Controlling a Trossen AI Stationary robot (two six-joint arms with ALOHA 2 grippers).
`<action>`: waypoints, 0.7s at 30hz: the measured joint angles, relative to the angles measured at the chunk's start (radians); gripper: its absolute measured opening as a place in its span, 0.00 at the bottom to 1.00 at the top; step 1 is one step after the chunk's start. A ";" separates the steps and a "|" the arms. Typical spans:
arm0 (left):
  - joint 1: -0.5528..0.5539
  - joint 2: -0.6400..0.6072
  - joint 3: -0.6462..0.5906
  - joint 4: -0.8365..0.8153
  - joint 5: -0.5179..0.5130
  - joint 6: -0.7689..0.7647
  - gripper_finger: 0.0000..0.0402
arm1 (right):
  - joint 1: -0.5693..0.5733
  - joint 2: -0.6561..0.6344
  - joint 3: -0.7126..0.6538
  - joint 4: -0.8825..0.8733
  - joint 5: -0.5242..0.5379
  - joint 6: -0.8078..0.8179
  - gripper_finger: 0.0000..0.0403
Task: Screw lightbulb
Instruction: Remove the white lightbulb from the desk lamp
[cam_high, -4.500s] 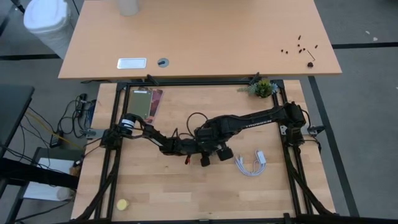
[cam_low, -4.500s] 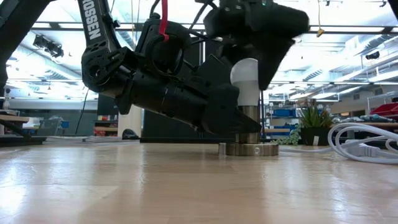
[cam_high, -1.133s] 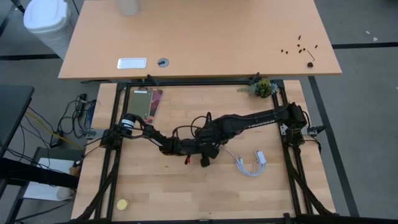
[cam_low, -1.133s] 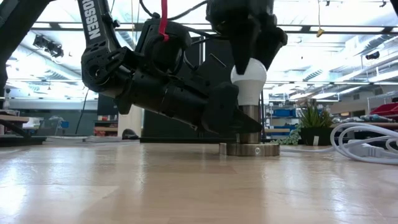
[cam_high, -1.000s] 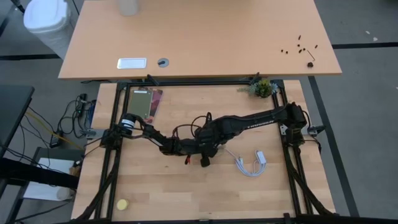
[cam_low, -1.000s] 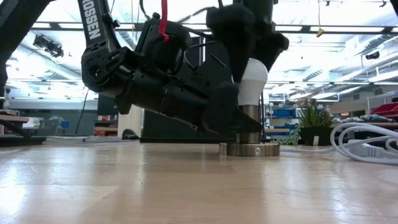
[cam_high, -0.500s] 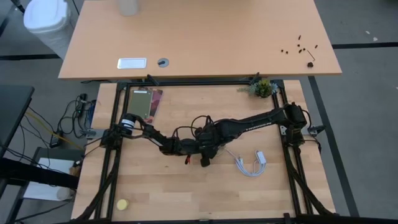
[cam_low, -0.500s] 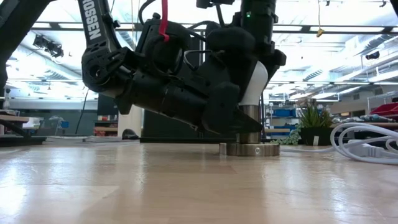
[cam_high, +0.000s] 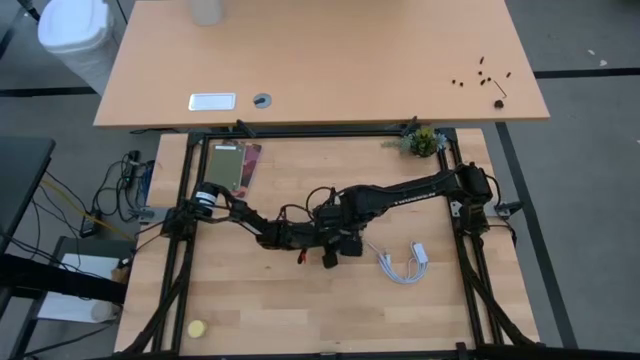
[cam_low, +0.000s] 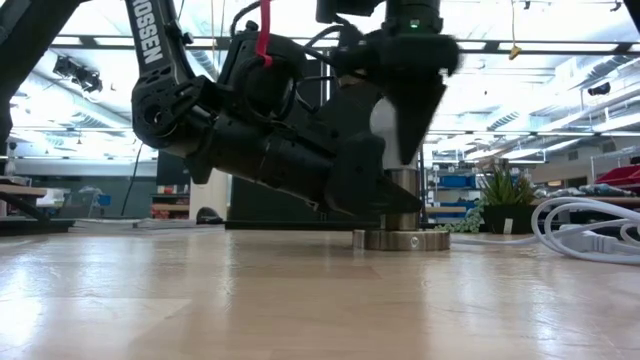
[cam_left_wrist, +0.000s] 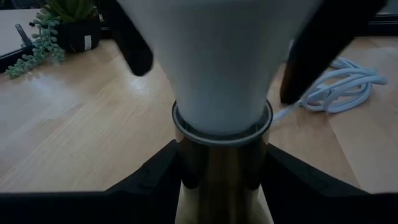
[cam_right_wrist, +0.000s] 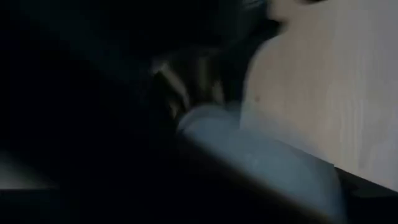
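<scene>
The white lightbulb stands upright in a metal socket whose round disc base rests on the table. My left gripper reaches in level from the table's left and is shut on the socket. My right gripper comes down from above and is shut on the lightbulb, hiding most of it in the low view. In the high view both grippers meet at mid-table. The right wrist view is mostly dark and shows only part of the lightbulb. My left gripper pinches the socket's metal neck just under the bulb, one finger on each side. The fingers come level from the table's left. The socket stands upright on its disc base on the table. My right gripper holds the lightbulb's wide white globe between its two fingers, one on each side. The fingers point down from above. The lightbulb stands upright with its base inside the socket.
A coiled white cable lies just right of the socket. A small potted plant stands at the far right corner, a flat card-like item at the far left, and a small yellow object at the near left.
My right gripper has turned about its upright axis over the lightbulb, from broad to narrower in the low view. Its fingers now reach lower over the globe. The bulb and socket have stayed upright in place.
</scene>
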 joint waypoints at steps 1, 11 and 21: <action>0.000 0.000 -0.001 0.001 0.000 0.003 0.47 | 0.000 0.000 -0.002 -0.013 -0.005 -0.075 0.71; 0.000 0.000 -0.001 0.004 0.000 0.019 0.47 | 0.007 0.000 -0.002 -0.065 0.102 -0.779 0.58; 0.000 0.000 -0.002 0.008 0.000 0.019 0.47 | 0.019 -0.017 0.013 -0.097 0.145 -0.642 0.55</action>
